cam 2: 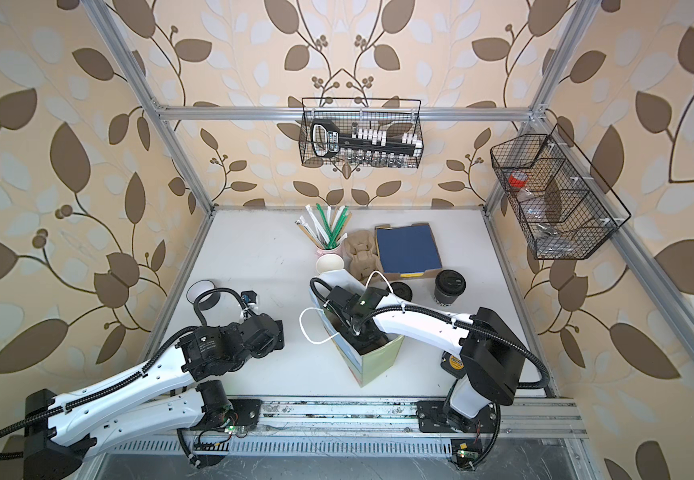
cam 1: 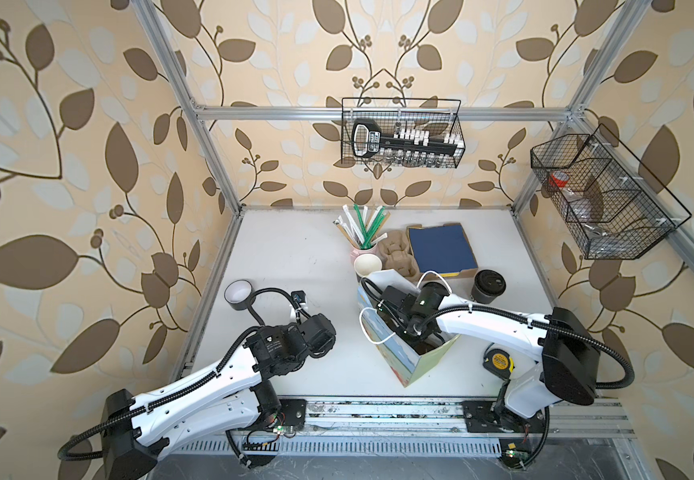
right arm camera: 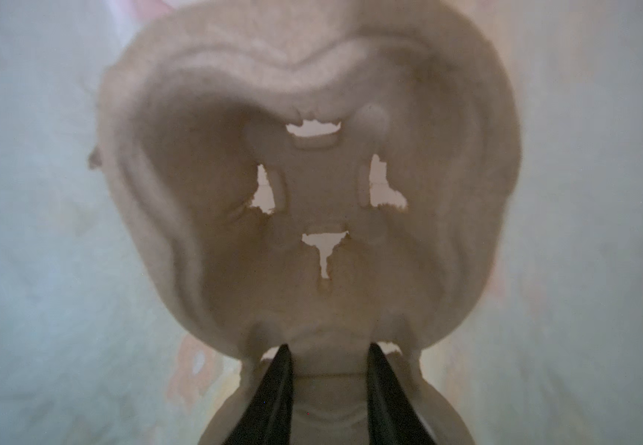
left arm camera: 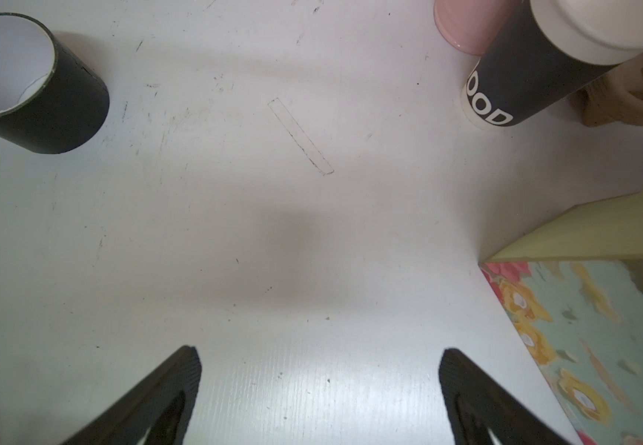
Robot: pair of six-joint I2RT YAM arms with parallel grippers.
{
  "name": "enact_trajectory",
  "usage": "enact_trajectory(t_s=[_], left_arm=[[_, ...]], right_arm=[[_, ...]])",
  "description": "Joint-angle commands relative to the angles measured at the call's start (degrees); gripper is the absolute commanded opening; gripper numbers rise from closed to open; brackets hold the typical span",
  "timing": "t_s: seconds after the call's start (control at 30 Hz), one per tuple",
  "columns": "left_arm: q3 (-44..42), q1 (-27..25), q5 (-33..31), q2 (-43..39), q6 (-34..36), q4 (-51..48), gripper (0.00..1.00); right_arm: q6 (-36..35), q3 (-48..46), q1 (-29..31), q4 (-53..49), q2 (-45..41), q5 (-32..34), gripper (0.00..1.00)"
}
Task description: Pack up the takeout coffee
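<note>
Right gripper (right arm camera: 328,348) grips the pulp carrier (right arm camera: 319,185) inside the bag (cam 1: 436,353): seat it level before you let go; left gripper (left arm camera: 319,351) idles, jaws apart

Lab booth: aluminium frame (cam 1: 278,111), wallpaper panels (cam 1: 66,166)

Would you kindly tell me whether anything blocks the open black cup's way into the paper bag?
Yes: the right hand is down inside the paper bag, shut on the pulp cup carrier, and its arm crosses the bag's mouth. The open black cup stands just behind the bag, nothing else between.
</note>
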Motion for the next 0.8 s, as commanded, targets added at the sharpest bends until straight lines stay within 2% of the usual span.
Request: enact_trajectory(t_s=[0.0,0.43,0.67,0.77], left_arm=[[0.74,0.69,-2.52,-0.07,-0.06,-0.35,0.99],[0.78,0.70,-2.54,0.18,-0.06,-0.38,0.99],[0.98,0.72,-2.44,0.63,0.07,-0.29,0.99],[0.96,0.72,-2.51,0.77,0.11,-0.21,0.99]], right_arm=[[0.48,-2.90,-0.06,0.98,-0.34,-1.04,0.31],[0.39,-5.01,-0.35,2.25,2.05,-2.03,0.31],[0.55,-4.38,-0.25,1.77,1.45,-2.04,0.36],[0.66,-3.39,0.09,0.89,0.89,-1.49,0.42]])
